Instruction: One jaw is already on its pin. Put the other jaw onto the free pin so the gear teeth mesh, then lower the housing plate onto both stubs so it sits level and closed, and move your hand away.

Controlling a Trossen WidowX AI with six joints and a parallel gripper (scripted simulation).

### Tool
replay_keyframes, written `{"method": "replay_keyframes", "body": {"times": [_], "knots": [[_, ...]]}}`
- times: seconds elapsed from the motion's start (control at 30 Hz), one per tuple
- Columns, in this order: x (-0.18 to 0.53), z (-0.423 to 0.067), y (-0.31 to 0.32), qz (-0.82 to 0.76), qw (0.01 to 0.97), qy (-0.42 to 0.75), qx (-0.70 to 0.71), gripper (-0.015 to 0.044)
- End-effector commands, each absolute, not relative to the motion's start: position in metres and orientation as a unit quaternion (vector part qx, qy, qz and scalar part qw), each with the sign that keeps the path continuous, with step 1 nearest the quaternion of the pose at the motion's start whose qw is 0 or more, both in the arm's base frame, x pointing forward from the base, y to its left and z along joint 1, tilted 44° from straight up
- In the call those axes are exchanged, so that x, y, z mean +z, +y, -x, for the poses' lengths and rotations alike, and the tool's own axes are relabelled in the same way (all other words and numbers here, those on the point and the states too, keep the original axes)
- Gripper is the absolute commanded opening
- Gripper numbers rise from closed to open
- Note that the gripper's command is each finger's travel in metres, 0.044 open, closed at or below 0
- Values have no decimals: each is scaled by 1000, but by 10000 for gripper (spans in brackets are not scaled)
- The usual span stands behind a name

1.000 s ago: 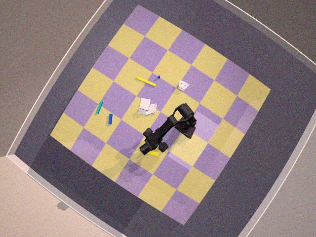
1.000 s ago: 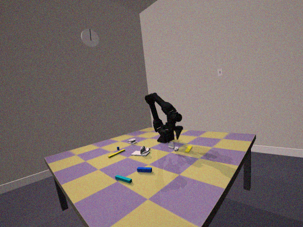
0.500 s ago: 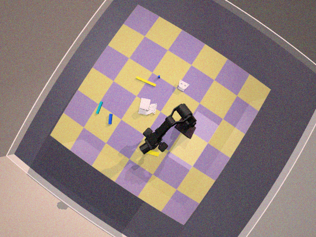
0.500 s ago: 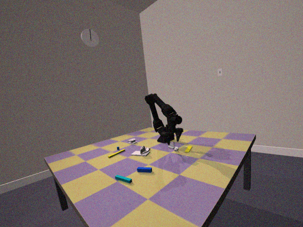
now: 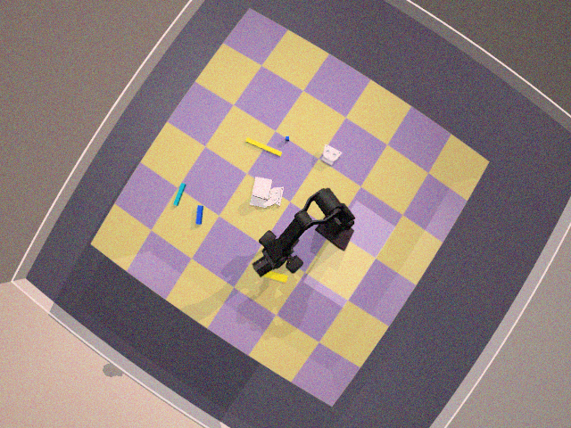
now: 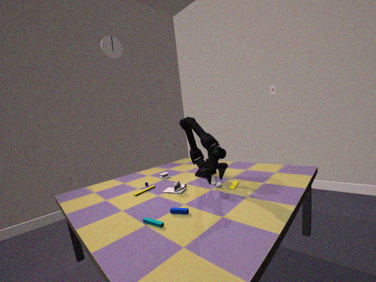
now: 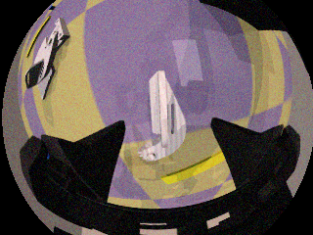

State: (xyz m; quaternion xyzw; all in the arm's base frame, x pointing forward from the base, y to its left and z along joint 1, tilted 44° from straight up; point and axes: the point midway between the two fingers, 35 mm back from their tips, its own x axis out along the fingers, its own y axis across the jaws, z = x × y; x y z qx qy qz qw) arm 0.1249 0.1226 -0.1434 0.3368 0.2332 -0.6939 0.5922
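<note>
A white loose jaw (image 6: pixel 218 184) (image 7: pixel 164 115) lies on the table below my gripper; its toothed end points toward the bottom of the wrist view. My gripper (image 6: pixel 215 181) (image 7: pixel 170 123) is open and empty, with its fingers on either side of the jaw, low over the table. The white base (image 5: pixel 261 186) (image 6: pixel 168 190) stands apart, with a raised white part on it; its pins are too small to make out. A small white piece with two dark marks, seemingly the housing plate (image 5: pixel 330 152) (image 6: pixel 164 174), lies farther back.
A yellow block (image 5: pixel 278 277) (image 6: pixel 234 184) (image 7: pixel 193 169) lies close beside the loose jaw. A long yellow bar (image 5: pixel 263 147) (image 6: pixel 144 190) and a small blue piece (image 5: pixel 287 138) (image 6: pixel 146 184) lie beyond the base. A blue block (image 5: pixel 199 215) (image 6: pixel 179 211) and a teal block (image 5: pixel 179 194) (image 6: pixel 153 222) lie elsewhere.
</note>
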Motion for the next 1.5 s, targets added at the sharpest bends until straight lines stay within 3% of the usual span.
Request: {"method": "replay_keyframes", "body": {"times": [0.0, 1.0, 1.33, 1.47], "knots": [[-149, -123, 114, -330, 596, 231, -694, 440], [-151, -123, 112, -330, 596, 231, -694, 440], [-150, -122, 113, -332, 593, 231, -696, 178], [-150, -122, 113, -332, 593, 231, -696, 151]]}}
